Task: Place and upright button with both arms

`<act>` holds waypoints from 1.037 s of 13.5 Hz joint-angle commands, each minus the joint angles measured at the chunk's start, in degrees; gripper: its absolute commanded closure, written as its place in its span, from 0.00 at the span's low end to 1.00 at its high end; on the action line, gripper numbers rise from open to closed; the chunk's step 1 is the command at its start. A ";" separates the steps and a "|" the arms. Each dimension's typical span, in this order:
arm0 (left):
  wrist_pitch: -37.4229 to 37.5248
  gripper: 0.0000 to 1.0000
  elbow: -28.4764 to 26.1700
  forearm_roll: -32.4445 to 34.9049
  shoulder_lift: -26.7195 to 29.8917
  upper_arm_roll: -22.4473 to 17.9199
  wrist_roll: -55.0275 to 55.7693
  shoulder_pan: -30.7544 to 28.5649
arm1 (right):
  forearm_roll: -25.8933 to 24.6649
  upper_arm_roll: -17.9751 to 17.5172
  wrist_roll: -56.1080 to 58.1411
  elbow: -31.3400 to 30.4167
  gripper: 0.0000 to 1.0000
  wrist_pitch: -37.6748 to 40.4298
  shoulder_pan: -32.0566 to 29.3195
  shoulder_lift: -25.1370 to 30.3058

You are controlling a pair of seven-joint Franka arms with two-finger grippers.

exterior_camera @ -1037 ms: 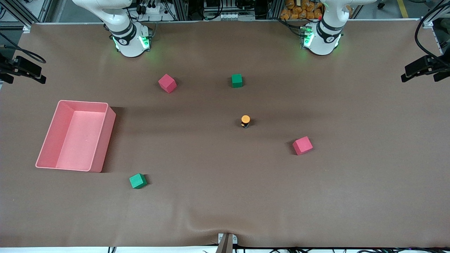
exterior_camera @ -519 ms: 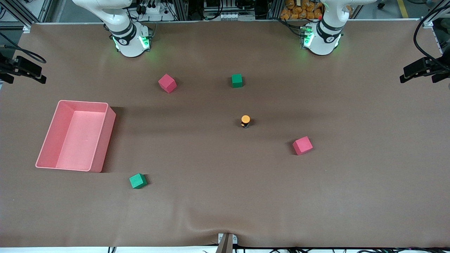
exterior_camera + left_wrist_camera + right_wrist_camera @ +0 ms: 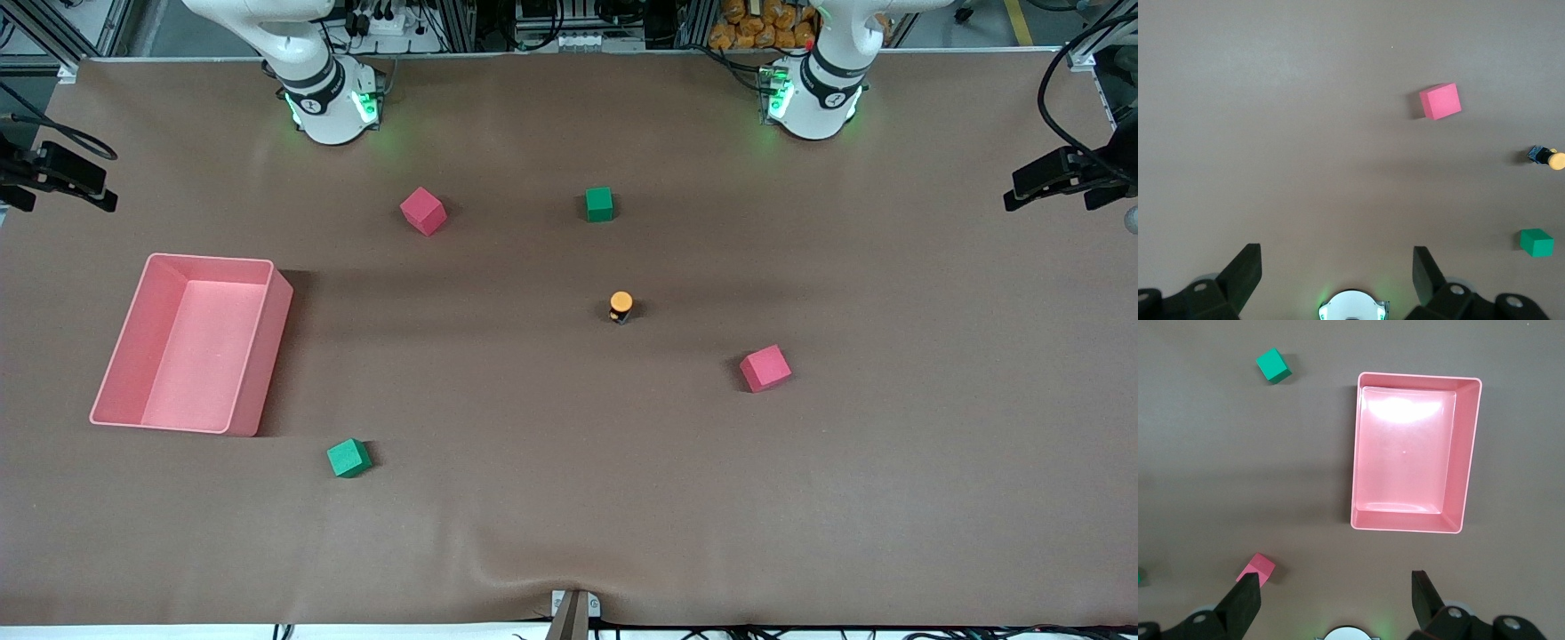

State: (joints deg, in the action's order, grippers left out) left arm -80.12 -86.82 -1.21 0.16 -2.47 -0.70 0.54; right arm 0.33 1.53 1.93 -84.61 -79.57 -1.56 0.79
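Near edge of the counter (image 3: 569, 533): brown cover with a ripple at mid-edge, a small bracket (image 3: 573, 612) poking over it. Next up, green cube (image 3: 348, 458) toward the right arm's end, just off the near corner of the pink bin (image 3: 258, 356), which is open-topped. Pink cube (image 3: 765, 368) sits toward the left arm's end. The button (image 3: 621, 307) is mid-counter, orange cap showing, black body under it, apart from all cubes. Farther from the camera: second pink cube (image 3: 422, 211) and second green cube (image 3: 599, 204), then both green-lit bases along the edge nearest the arms.

Versus a second ago: nothing on the counter moves; only the black hardware at the left arm's end edge of the front view shifts slightly.

Left tool (image 3: 1338, 267) hangs high over bare counter near its base, fingers spread, nothing between them. Right tool (image 3: 1335, 590) likewise high near its own base, fingers spread, bin in its view. Both arms wait.

Room: aluminium framing, cables, orange bags past the counter.
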 commanded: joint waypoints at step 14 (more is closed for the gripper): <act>-5.14 0.00 -0.46 2.53 0.46 1.24 0.96 -0.01 | 0.55 -0.12 0.45 0.76 0.00 0.46 0.06 -0.26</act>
State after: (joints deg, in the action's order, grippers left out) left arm -84.67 -87.12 -0.06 0.42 -1.59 -0.13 0.46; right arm 0.33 1.38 1.93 -84.61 -79.57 -1.55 0.79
